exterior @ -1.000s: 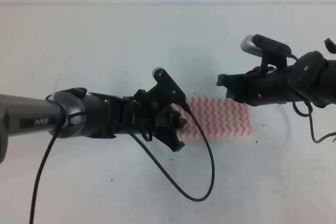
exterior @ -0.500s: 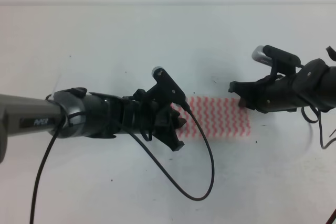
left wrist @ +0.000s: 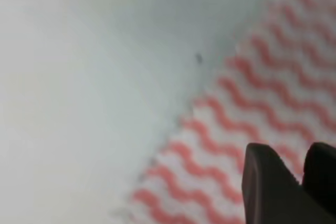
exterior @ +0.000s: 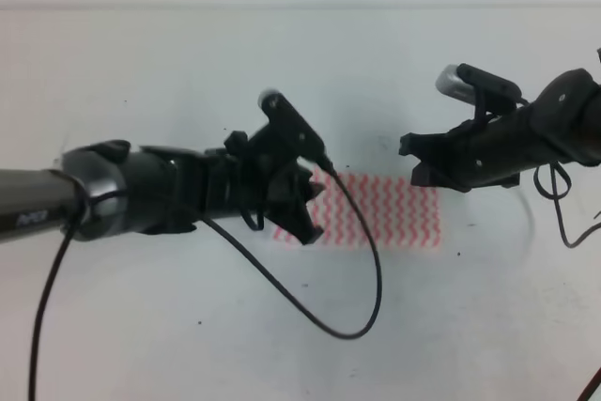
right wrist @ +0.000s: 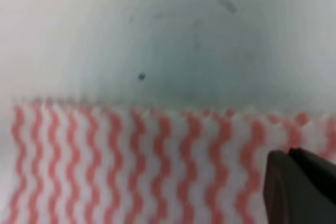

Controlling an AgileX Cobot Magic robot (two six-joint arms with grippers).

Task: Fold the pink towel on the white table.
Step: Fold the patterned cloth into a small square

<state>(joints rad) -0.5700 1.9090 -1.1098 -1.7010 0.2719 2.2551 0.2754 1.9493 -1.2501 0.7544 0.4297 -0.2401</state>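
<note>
Here the pink towel (exterior: pixel 376 212) lies flat on the white desk (exterior: pixel 188 53), a little right of the desk's middle and well clear of every edge, its long sides running left to right. Its wavy pink-red and white stripes show plainly in all three views.

The left tool (exterior: pixel 302 206) hangs over the towel's left end, hiding that end in the exterior high view. In the left wrist view two dark fingertips (left wrist: pixel 268 187) stand close together over the striped cloth near its edge, with only a narrow gap between them; whether they pinch any fabric cannot be told. A black cable (exterior: pixel 362 269) loops from this arm down over the desk in front of the towel.

The right tool (exterior: pixel 413 152) sits over the towel's far right corner. In the right wrist view two dark fingertips show close together at the lower right, over the cloth just inside its far edge, but whether they hold anything cannot be told.

A few tiny dark specks (exterior: pixel 224 129) dot the desk.
</note>
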